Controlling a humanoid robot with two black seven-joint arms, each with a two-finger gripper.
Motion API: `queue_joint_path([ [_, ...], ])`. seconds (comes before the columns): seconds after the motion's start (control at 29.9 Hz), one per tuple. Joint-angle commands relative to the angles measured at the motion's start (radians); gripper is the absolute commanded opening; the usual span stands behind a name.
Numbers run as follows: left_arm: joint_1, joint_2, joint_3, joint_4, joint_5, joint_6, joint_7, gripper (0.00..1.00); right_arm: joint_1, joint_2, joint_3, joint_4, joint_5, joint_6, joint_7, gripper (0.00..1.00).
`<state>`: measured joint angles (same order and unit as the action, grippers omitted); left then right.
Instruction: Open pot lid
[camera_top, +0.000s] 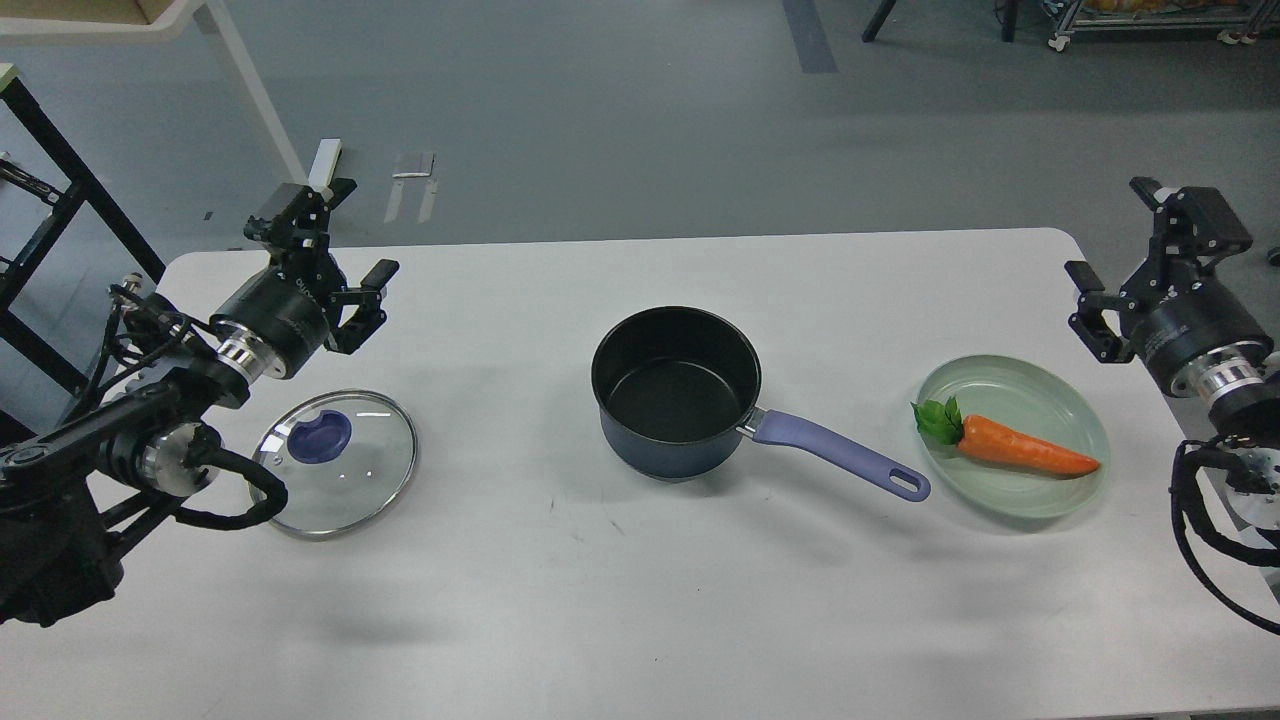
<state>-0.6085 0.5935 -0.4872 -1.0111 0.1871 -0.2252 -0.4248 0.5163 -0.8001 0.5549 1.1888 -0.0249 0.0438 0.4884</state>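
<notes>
Head view: left gripper (338, 232) hangs with jaws spread, holding nothing, above the counter (640, 600) far-left of the pot (676, 392). Just nearer the camera than that gripper, the lid (335, 462) lies flat on the counter, knob (320, 437) up, well apart from the pot, on the pot's left. Pot sits mid-counter, black inside bare, lavender handle (838, 453) pointing right toward the plate (1012, 436). Plate holds a toy carrot (1010, 447), close to the handle tip but not touching.

Judgement: lid already off, task looks essentially done; remaining step is pulling the left arm clear. To do it well: lift straight up and back, keep fingers and the dangling cable away from the glass rim so the lid doesn't slide.

Left arm comes in from the lower left edge, forearm angled up and away, wrist turned so fingers point toward the far counter edge. Right gripper (1125, 270) hovers right of the plate, jaws apart, empty, arm bent along the right edge.
</notes>
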Motion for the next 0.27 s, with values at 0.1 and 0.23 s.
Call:
queue_joint_path([
  [0.1,0.046,-0.035,-0.064,-0.001,0.0,-0.028,0.066,0.99,-0.018,0.052,0.005,-0.005,0.022,0.114,0.0,0.99],
  [0.23,0.046,-0.034,-0.065,-0.001,0.0,-0.028,0.066,0.99,-0.033,0.047,0.008,-0.017,0.022,0.153,0.0,0.99],
])
